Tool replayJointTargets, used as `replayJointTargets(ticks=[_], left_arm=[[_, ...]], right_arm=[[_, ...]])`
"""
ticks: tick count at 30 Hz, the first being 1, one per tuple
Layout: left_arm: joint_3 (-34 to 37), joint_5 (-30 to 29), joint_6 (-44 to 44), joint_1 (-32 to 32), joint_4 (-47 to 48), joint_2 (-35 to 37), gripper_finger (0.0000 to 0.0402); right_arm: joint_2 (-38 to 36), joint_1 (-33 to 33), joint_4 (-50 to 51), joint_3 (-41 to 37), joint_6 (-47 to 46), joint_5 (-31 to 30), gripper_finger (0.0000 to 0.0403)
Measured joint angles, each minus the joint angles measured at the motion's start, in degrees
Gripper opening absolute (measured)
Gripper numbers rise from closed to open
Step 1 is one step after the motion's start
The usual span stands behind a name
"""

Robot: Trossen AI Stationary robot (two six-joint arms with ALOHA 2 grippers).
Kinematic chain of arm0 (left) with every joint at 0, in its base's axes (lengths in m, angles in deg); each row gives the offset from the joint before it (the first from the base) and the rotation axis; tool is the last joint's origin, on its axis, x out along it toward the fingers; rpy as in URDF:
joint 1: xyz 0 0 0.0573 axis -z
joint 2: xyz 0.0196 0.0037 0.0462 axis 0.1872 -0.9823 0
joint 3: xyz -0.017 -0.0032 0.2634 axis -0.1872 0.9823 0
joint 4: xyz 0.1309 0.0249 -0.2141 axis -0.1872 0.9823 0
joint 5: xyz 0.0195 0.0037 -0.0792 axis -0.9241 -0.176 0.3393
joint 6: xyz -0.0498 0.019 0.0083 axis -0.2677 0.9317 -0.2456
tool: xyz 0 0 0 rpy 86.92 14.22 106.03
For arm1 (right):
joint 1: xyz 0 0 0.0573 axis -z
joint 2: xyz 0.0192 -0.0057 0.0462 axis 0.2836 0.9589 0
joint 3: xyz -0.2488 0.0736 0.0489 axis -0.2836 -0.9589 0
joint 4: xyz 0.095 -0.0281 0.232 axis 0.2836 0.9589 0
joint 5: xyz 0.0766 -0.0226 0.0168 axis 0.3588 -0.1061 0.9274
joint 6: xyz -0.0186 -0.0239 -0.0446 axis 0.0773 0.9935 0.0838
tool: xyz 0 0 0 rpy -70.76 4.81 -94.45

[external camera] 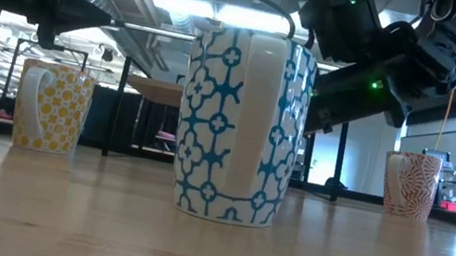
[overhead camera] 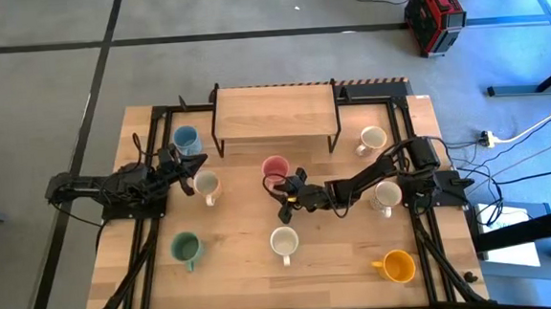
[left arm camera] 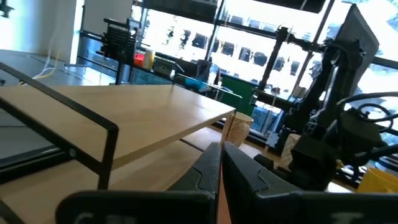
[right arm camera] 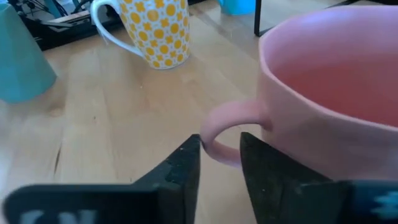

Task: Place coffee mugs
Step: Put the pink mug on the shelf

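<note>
— Right tool [right arm camera: 219, 158] first: its fingers straddle the handle of the pink mug [right arm camera: 329, 93], one on each side, narrowed around it. The gap looks nearly gone, though whether they actually press the handle I cannot tell.

— And where's that mug?

— Mid-desk, just in front of the small wooden shelf [overhead camera: 275, 111], upright on the desk [overhead camera: 339, 256].

— The left tool?

— Left tool [left arm camera: 219, 163] has its fingers pressed together with nothing between them. It hangs by the shelf's left end, between the blue mug [overhead camera: 186, 139] and the yellow-dotted cream mug [overhead camera: 206, 186].

— The other mugs?

— All standing upright, spread about. Green mug [overhead camera: 185, 247] front left, a cream mug with blue pattern [overhead camera: 284, 241] front centre, orange mug [overhead camera: 396, 265] front right. Another cream mug [overhead camera: 372, 139] sits right of the shelf, and one more cream mug [overhead camera: 387, 196] beside the right arm.
</note>
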Motion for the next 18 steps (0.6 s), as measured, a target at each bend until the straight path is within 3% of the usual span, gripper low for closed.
replayJointTargets(ticks=[8, 18], left_arm=[[0.0, -0.5, 0.0, 0.0, 0.0, 0.0, 0.0009], [0.0, -0.5, 0.0, 0.0, 0.0, 0.0, 0.0009]], right_arm=[[-0.1, 0.0, 0.0, 0.0, 0.6, 0.0, 0.0011], [-0.1, 0.0, 0.3, 0.0, 2.0, 1.1, 0.0006]])
